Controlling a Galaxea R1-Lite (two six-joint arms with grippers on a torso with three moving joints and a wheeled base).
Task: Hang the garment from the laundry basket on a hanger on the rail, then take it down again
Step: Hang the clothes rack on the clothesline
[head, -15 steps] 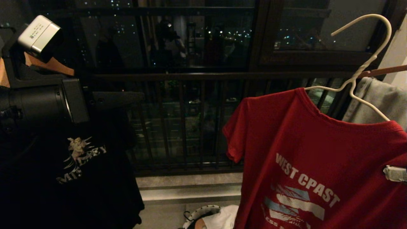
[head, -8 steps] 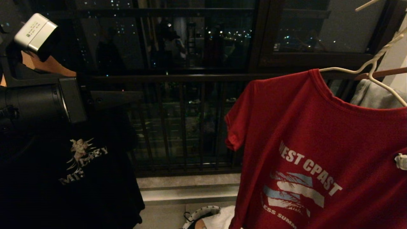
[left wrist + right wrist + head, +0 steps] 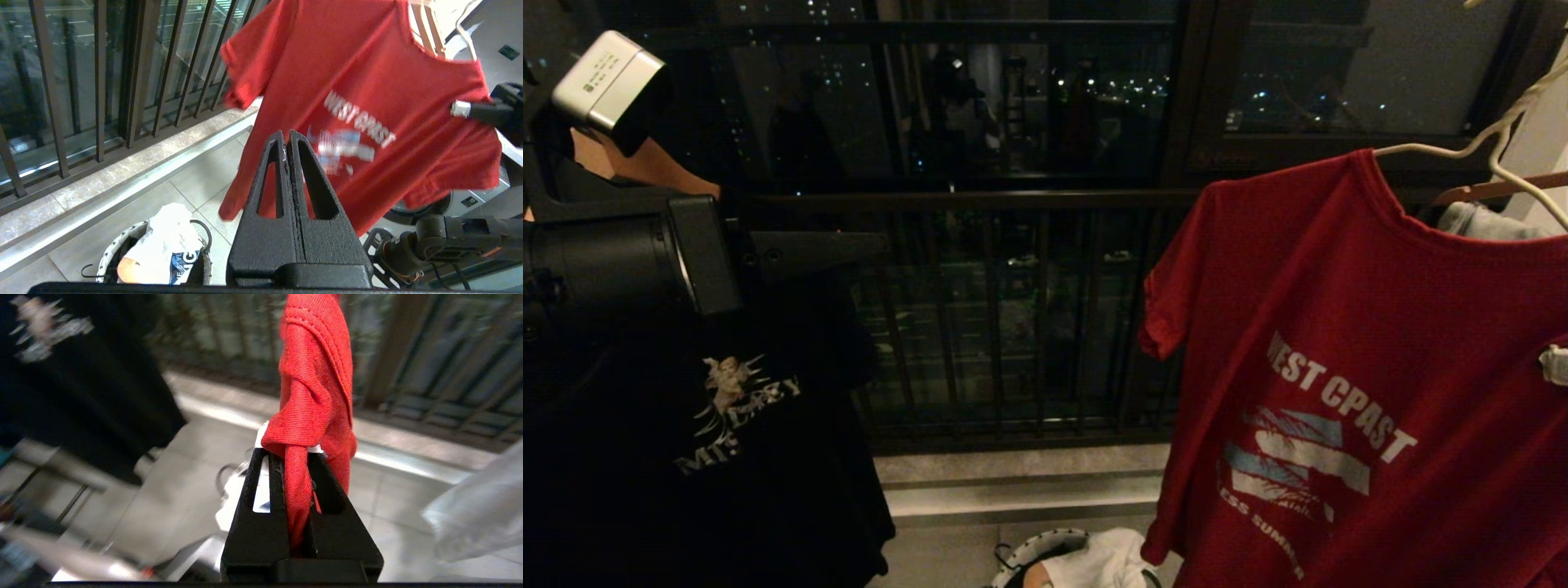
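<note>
Two grippers are doing very different things here. The right gripper (image 3: pixel 288 457) is pinching a bunched fold of the red T-shirt (image 3: pixel 1347 343) between its black wedge-shaped fingers, with a twist of ribbed knit poking out past the tips. The left gripper (image 3: pixel 287 136) is sitting with its textured black fingers pressed flat together on nothing, hanging in open air on the near side of the red T-shirt, clear of the fabric.

The red T-shirt itself is hanging up off the floor on the thin white wire hanger (image 3: pixel 1494 135), whose hook is running out of the head view's top edge, so I can't tell what it's hooked on. The shirt is draping loose with its hem free, soft matte cotton with white "WEST COAST" print.

Below the red T-shirt, on pale floor tiles, the laundry basket (image 3: pixel 118 249) is sitting with its woven white rim, a crumpled white T-shirt (image 3: pixel 163 241) inside it. There's open tiled floor between the two.

Left of the red T-shirt, a black printed T-shirt (image 3: pixel 727 425) is hanging, with a wide gap between them. Behind that gap the dark balcony railing (image 3: pixel 980 318) is standing, slim vertical bars.
</note>
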